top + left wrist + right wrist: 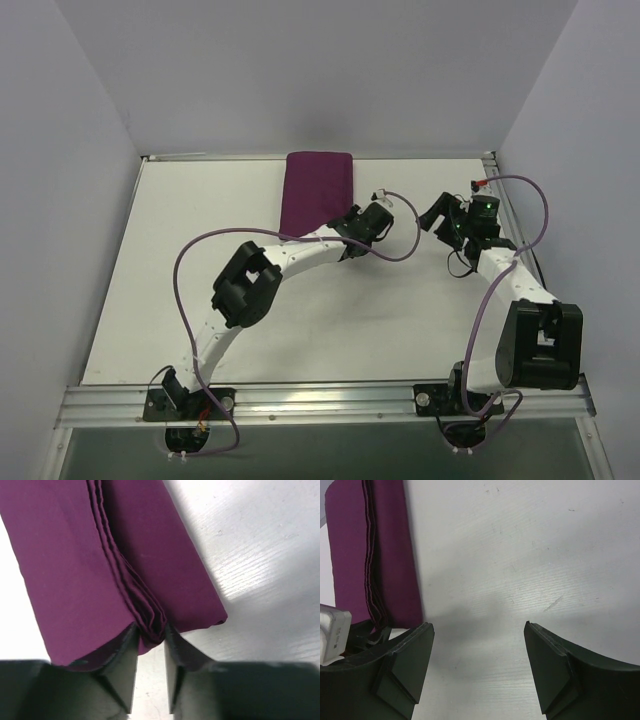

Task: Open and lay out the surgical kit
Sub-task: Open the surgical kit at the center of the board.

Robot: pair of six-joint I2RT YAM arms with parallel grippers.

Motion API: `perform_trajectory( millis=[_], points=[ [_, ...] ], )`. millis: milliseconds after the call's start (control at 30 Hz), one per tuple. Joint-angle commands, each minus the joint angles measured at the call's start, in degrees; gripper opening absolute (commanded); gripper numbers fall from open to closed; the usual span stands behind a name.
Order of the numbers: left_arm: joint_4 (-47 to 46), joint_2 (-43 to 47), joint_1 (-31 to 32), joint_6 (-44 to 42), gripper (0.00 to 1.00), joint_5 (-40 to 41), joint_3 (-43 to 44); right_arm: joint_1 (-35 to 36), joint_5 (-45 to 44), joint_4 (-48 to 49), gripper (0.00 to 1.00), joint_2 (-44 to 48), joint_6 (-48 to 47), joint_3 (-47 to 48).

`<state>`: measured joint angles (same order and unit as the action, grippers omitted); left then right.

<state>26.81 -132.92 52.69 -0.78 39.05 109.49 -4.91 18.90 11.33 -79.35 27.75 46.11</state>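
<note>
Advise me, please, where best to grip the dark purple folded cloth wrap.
Pinch the ridge of stacked fold edges at the near end of the dark purple folded cloth wrap, coming in low from that end; the layers bunch up there.

Left arm (300, 257): white tubular links, black blocky joint housings. Purple cable (180, 268) runs in loose loops from base end to wrist just behind jaws. Right arm (500, 270): same white shell; big black housing (545, 345) far back from jaws; second purple cable (522, 179) alongside. Red light (487, 210) lit on black wrist block behind right jaws. Left fingers (122, 665): matte black, wedge-shaped, flat inner faces. Right fingers (402, 672): same matte black, faceted, stepped pads.
</note>
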Motion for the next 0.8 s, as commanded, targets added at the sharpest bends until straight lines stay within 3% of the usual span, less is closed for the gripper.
perform_trajectory(
  millis=[0,233,333,500,600,767],
  points=[
    [-0.53,0.47,-0.22,-1.69,0.32,1.12,3.01,-0.37,0.7,1.41,0.74,1.83,-1.12,-0.76],
    [-1.85,2.84,-0.39,-1.6,0.27,-0.63,2.04,-0.37,1.06,1.41,0.74,1.48,-1.56,-1.02],
    [-1.06,3.37,-0.92,-0.46,0.12,-1.69,2.66,-0.37,1.41,1.76,0.74,1.31,-1.38,-1.28],
    [-0.09,7.4,-3.37,4.02,0.03,-7.74,2.13,-0.37,2.11,1.85,0.74,0.69,-1.55,-1.11],
    [-0.18,11.61,-7.24,8.24,0.02,-15.73,0.82,-0.28,2.55,1.76,0.74,-0.27,-1.82,-0.67],
    [-3.77,20.93,-19.51,17.9,0.02,-27.78,-5.07,-0.28,3.86,1.76,0.74,-2.3,-1.64,0.47]
  ],
)
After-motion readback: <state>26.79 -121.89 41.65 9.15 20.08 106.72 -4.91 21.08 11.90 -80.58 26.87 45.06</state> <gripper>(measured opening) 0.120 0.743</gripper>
